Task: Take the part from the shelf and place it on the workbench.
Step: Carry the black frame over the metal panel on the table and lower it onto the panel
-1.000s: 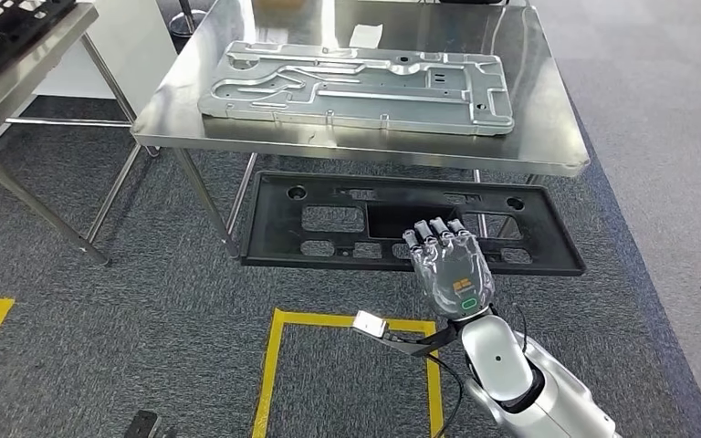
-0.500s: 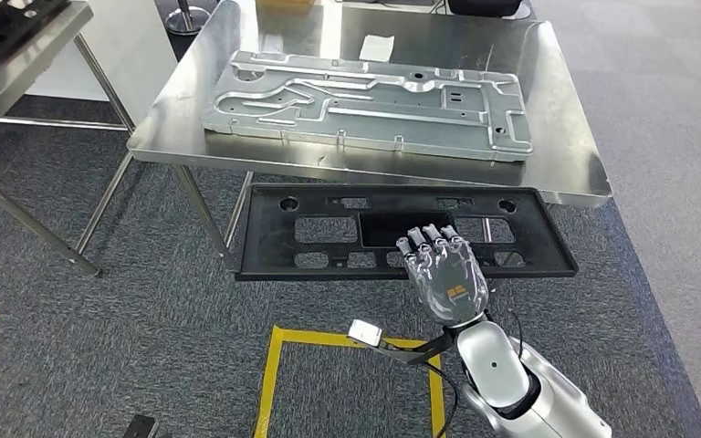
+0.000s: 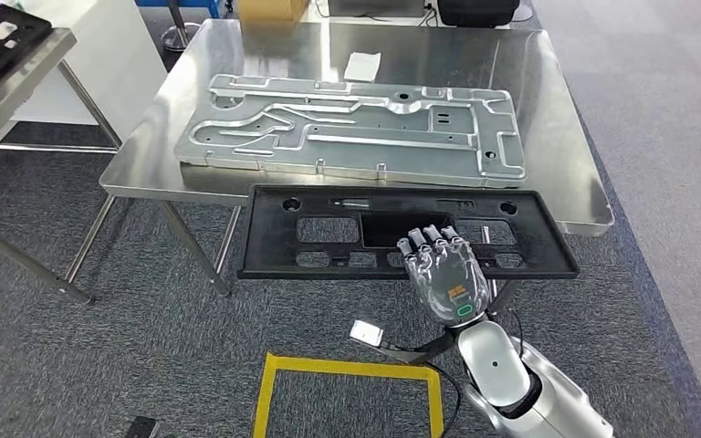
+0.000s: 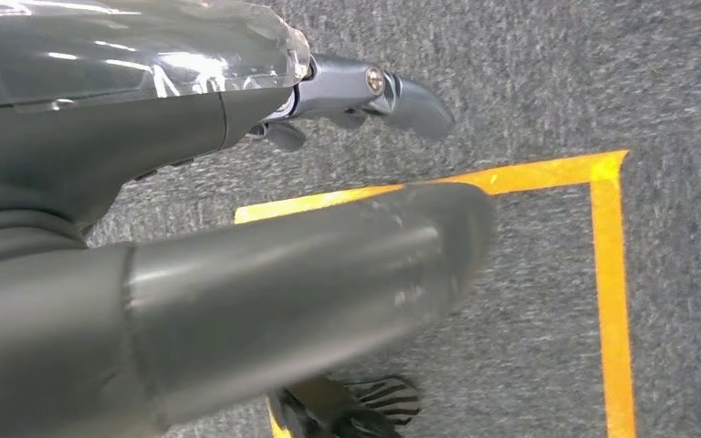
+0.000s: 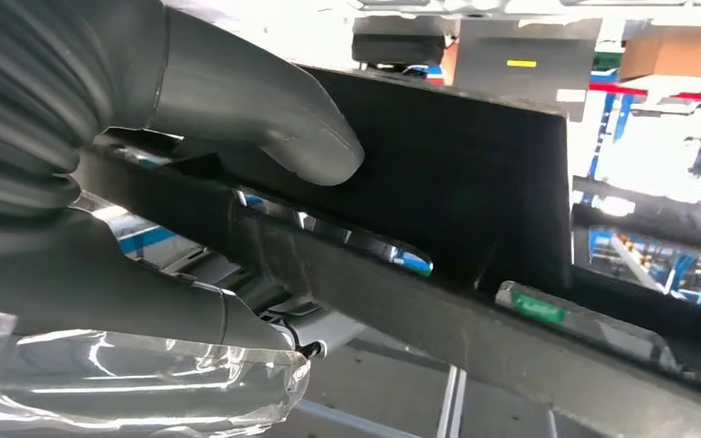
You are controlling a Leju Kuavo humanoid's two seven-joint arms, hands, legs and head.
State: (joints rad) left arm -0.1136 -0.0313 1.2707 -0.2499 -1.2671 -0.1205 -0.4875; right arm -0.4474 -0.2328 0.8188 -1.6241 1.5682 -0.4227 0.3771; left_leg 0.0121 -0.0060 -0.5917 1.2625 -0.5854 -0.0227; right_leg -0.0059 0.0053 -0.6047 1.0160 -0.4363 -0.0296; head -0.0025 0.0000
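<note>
The black frame (image 3: 402,233) is being held out flat by the right hand (image 3: 447,274), with its far edge just over the near edge of the desk (image 3: 566,137). The rest of it is hanging in the air over the grey carpet. In the right wrist view, the thumb (image 5: 265,119) is being pressed on one side of the frame's near bar and the other fingers are laid over the top of it, so the frame is being gripped tightly. The left hand (image 4: 237,274) is hanging low over the carpet and a yellow line (image 4: 612,292); nothing is seen in it, and its fingers are open.

A big silver plate (image 3: 356,128) is already lying on the desk, close to the near edge. The frame should be kept level and pushed forward slowly. Care is needed so the silver plate is not bumped, and the grip should not be let go until most of the frame is resting on the desk.
</note>
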